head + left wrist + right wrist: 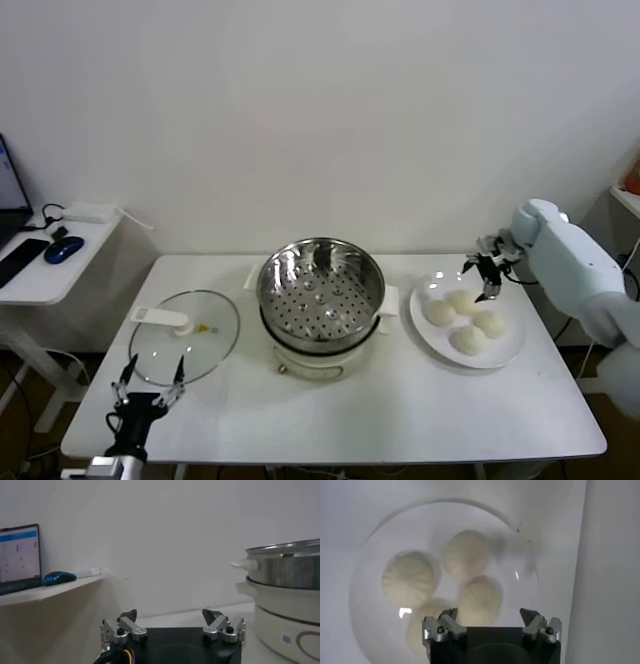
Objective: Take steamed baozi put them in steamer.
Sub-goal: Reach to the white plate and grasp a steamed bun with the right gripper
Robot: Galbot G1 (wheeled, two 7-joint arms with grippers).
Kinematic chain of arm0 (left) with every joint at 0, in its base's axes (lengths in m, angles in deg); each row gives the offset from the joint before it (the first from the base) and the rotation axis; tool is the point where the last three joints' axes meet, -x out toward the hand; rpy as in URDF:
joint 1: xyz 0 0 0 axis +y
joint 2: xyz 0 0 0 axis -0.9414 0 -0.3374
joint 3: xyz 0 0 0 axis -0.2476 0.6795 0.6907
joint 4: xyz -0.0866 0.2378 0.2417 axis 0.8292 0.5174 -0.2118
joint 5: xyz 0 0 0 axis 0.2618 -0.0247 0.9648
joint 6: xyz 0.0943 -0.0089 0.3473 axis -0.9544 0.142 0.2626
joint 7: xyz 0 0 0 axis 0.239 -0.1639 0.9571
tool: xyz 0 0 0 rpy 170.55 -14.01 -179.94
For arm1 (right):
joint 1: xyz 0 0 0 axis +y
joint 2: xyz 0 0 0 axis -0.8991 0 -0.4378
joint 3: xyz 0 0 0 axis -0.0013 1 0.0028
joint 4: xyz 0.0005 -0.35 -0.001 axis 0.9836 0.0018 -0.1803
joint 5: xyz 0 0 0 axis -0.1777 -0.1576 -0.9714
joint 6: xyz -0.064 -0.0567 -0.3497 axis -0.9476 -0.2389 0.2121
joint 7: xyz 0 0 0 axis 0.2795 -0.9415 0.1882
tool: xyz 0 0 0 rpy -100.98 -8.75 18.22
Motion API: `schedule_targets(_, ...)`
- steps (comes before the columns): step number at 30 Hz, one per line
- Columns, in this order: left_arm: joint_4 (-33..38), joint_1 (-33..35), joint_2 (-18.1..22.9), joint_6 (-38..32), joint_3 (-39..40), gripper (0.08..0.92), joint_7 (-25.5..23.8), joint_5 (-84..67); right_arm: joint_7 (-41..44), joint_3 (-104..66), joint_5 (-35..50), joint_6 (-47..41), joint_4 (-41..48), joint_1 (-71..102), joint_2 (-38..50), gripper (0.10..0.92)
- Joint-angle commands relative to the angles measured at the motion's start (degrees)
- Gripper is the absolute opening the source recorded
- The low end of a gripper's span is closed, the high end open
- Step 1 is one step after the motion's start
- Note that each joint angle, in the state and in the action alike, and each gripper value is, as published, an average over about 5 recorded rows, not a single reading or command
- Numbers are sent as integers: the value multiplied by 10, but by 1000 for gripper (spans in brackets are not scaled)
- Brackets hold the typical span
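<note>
Several cream-white baozi (465,320) lie on a flat white plate (508,352) at the right of the table; the right wrist view looks down on them (479,598). My right gripper (487,279) is open and empty, hovering just above the far baozi (461,300). The shiny perforated steamer (320,285) stands empty on its white pot base at the table's middle; its side also shows in the left wrist view (287,572). My left gripper (148,385) is open and empty, parked at the table's front left corner.
A round glass lid (186,337) with a white handle lies flat left of the steamer. A side desk (50,262) with a laptop and a blue mouse (63,249) stands at the far left. The table's edge runs close to the plate's right.
</note>
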Motion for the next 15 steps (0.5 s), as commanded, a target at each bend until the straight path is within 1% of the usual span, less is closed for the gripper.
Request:
schedule_targets(1, -1, 1, 0, 1, 0, 823, 0, 0, -18, -63, -68, 2, 49, 16, -36, 823)
schedule_targets(15, -9, 2, -1, -1, 1, 823, 1, 0, -43, -107, -108, 2, 57, 31, -40, 823)
